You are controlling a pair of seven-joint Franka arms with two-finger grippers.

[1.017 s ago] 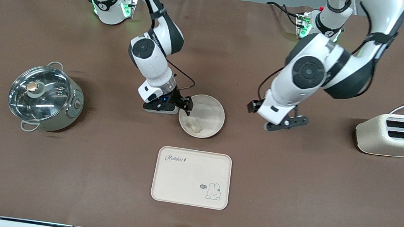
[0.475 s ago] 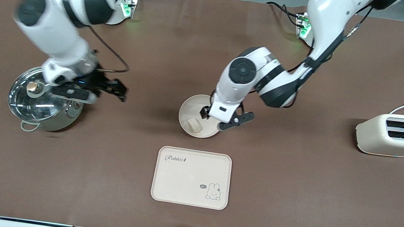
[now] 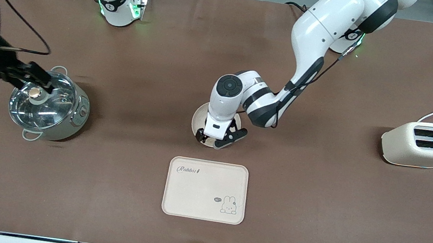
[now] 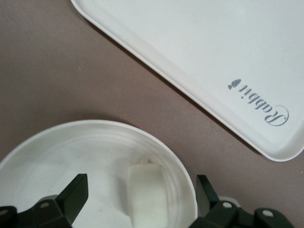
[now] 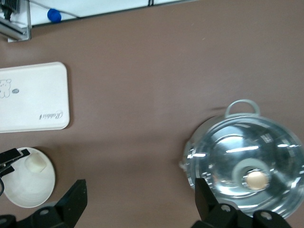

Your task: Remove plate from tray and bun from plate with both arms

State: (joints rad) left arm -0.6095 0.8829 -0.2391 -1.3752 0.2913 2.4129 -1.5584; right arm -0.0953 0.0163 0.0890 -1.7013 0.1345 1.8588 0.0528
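The left gripper [image 3: 219, 140] is standing with its fingers spread wide, low over the plate [image 3: 199, 118], at the part of the plate's rim nearest the front camera. In the left wrist view the two black fingertips [image 4: 76, 192] are sitting apart on either side of the bun [image 4: 146, 192], one over the plate's floor and the other just outside its rim, and neither is touching the bun. The bun is lying in the plate, close to the rim that faces the tray [image 3: 205, 190]. The plate is sitting flat on the brown table [image 3: 316, 193], farther from the front camera than the tray and clearly apart from it. The left arm [image 3: 314, 46] is reaching down to the plate from its base.

The right gripper [image 3: 18, 72] is hanging open and empty, well away from the plate toward the right arm's end of the table, over the rim of the steel pot [image 3: 49, 105] with the glass lid. Its fingers are wide apart and holding nothing. The pot is standing well apart from the plate. The toaster [image 3: 424, 144] is sitting far from the plate toward the left arm's end of the table.
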